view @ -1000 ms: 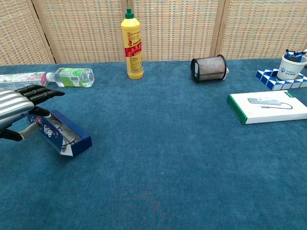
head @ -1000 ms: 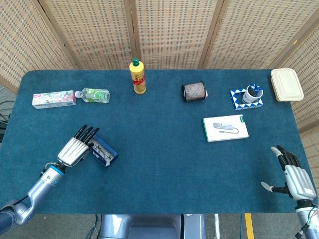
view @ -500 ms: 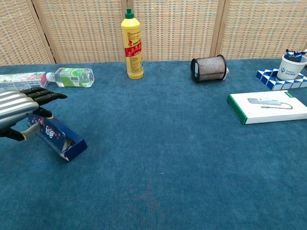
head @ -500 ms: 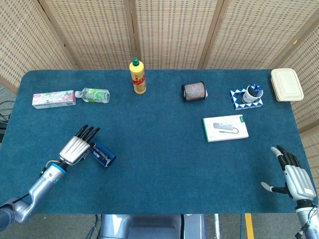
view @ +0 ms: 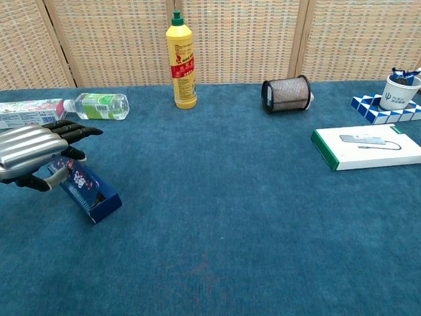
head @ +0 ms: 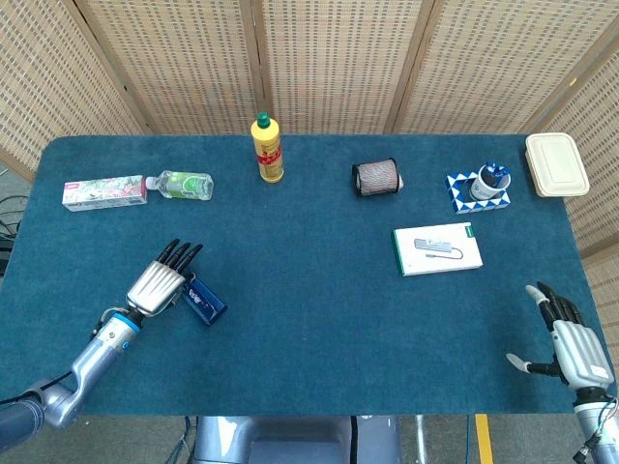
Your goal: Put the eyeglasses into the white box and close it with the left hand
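A dark blue glasses box (head: 205,300) (view: 89,191) lies at the table's front left, its patterned lid tilted almost down over the tray. The eyeglasses are hidden under the lid. My left hand (head: 160,282) (view: 36,148) hovers over the box's left end with the fingers stretched flat above the lid. Its thumb touches the lid's near edge. My right hand (head: 571,343) hovers at the front right corner, fingers spread and holding nothing; the chest view does not show it.
Along the back stand a yellow bottle (head: 267,150), a lying water bottle (head: 184,184), a toothpaste carton (head: 104,190), a mesh cup (head: 377,177), a cup on a blue-white block (head: 479,187) and a cream container (head: 556,164). A flat white package (head: 437,248) lies right of centre.
My left hand has moved slightly right and pushed the lid over, so the box went from open with the eyeglasses showing to nearly shut. The right hand stayed still.
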Robot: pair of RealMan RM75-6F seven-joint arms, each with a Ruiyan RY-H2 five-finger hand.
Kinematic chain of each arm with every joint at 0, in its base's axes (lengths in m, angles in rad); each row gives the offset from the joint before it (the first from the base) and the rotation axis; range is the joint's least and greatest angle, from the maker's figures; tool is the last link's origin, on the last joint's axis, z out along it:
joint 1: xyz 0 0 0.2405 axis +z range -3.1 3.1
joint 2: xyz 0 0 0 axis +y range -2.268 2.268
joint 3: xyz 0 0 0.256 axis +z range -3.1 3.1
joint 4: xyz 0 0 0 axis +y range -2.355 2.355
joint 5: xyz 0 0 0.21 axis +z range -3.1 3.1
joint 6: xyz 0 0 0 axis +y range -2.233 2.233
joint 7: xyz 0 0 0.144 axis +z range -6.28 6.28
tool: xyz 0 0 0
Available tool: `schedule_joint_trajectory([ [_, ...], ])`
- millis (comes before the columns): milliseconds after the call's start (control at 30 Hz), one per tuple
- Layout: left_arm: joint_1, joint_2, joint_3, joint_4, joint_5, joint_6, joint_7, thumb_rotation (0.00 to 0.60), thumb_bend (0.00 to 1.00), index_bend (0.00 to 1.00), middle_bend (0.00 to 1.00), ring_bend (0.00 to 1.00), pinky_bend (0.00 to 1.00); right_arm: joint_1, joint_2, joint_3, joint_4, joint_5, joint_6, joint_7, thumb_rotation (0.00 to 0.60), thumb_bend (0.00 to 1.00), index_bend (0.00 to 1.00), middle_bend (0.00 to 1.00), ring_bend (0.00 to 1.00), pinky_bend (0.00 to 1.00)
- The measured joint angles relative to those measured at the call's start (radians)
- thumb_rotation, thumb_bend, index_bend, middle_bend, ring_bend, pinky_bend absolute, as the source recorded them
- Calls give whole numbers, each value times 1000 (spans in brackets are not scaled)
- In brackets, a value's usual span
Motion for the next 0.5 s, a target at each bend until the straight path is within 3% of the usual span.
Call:
schedule_joint_trajectory([
  [500,3,22,-25,-13,-1,46,-4,600,485,0,0,0,0,0,0,0,-1,1,0,-2,600,0,0,0,0,0],
])
